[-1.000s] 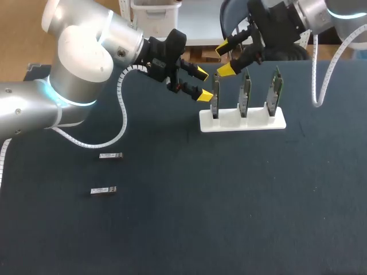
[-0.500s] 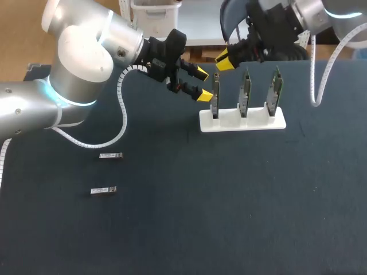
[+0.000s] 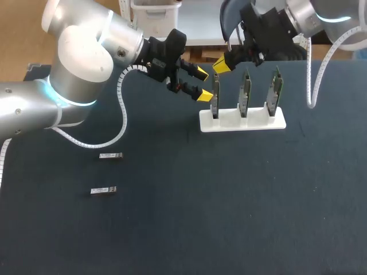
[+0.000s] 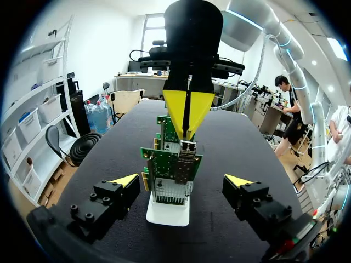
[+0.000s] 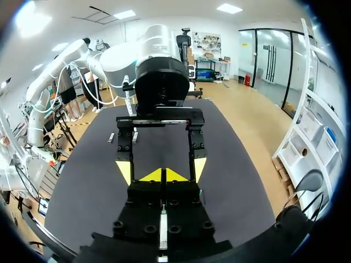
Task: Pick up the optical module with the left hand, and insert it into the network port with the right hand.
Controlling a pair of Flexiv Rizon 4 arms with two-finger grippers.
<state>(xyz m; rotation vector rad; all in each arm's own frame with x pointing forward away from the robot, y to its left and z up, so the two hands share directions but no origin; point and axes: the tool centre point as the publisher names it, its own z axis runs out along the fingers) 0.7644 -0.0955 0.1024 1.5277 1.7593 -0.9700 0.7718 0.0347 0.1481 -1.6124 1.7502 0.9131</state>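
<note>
Two small silver optical modules (image 3: 110,155) (image 3: 103,190) lie on the dark table at the left, far from both grippers. They show again as modules (image 5: 111,137) below my left arm in the right wrist view. Three green network cards stand upright in a white stand (image 3: 252,124). My left gripper (image 3: 203,83) (image 4: 182,181) is open and empty, its tips either side of the leftmost card (image 3: 215,97) (image 4: 173,170), without touching it. That card carries a metal port (image 4: 188,147) at its top. My right gripper (image 3: 221,65) (image 5: 163,175) is shut just above this card, with nothing seen in it.
The middle card (image 3: 245,94) and the right card (image 3: 276,91) stand close beside the right arm. The table's far edge (image 3: 344,62) runs just behind the stand. Open dark tabletop (image 3: 229,200) lies in front of the stand.
My right gripper has shut and shifted slightly left, over the leftmost card. The left arm and both modules on the table have not moved.
</note>
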